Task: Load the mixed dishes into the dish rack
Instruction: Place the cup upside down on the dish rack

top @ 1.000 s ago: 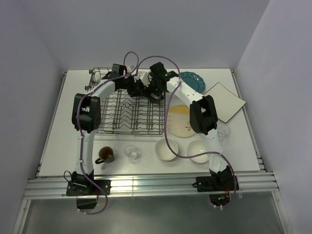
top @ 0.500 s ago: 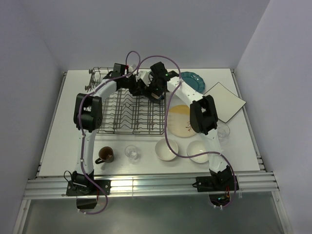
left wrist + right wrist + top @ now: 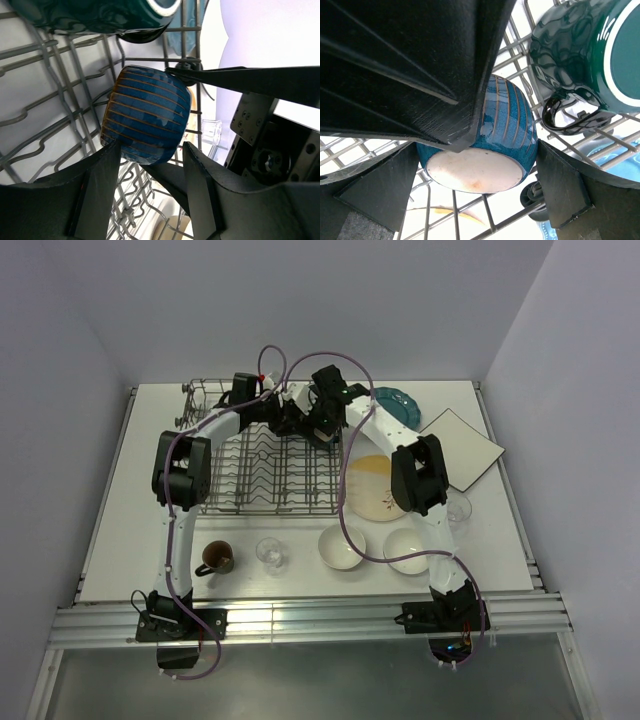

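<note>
Left wrist view puts the blue striped cup (image 3: 145, 117) on the wires of the dish rack (image 3: 260, 495), near its 1 o'clock corner, with a green mug (image 3: 580, 55) beside it. The left end effector (image 3: 151, 145) flanks the cup's base; clamped or loose, I cannot tell. The right end effector (image 3: 477, 147) stands spread wide around it. Seemingly 2 pieces are in; the teal plate (image 3: 395, 405), square plate (image 3: 462, 448), cream plate (image 3: 370, 490), 2 white bowls (image 3: 341, 546), 2 glasses (image 3: 270, 553) and brown mug (image 3: 215, 557) sit on the tabletop (image 3: 120, 540).

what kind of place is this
Probably a robot test booth staged for dishwashing: bare white walls, a table edged with aluminium rails, and a wire dish rack beside a cream plate.
</note>
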You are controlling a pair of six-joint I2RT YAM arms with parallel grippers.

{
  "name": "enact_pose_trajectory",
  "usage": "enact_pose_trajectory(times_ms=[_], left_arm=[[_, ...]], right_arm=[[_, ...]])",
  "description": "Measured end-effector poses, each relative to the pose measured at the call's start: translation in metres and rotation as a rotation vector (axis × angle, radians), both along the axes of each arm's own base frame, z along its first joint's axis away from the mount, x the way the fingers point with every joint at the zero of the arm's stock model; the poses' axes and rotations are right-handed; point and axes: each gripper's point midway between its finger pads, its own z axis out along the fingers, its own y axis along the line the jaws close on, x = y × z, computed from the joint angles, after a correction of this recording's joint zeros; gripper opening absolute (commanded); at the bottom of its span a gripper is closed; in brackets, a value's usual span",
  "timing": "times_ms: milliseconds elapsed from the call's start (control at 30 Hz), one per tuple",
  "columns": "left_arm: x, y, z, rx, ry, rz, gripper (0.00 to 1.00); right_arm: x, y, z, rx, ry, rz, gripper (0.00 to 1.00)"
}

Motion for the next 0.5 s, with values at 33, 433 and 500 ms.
enact_pose_trajectory(times_ms=[33, 433, 500], left_arm=[[0.0003, -0.0007, 0.0007, -0.007, -0.004, -0.002, 0.58], [0.0015, -0.0028, 0.0071, -0.071, -0.014, -0.008, 0.59], [0.0017, -0.0028, 0.0069, -0.068, -0.013, -0.010, 0.59]], right_arm=[[0.0005, -0.0008, 0.0001, 0.000, 0.000, -0.002, 1.00], [0.0020, -0.0034, 0.0006, -0.002, -0.002, -0.009, 1.00], [0.0020, -0.0034, 0.0006, -0.002, -0.002, -0.009, 1.00]])
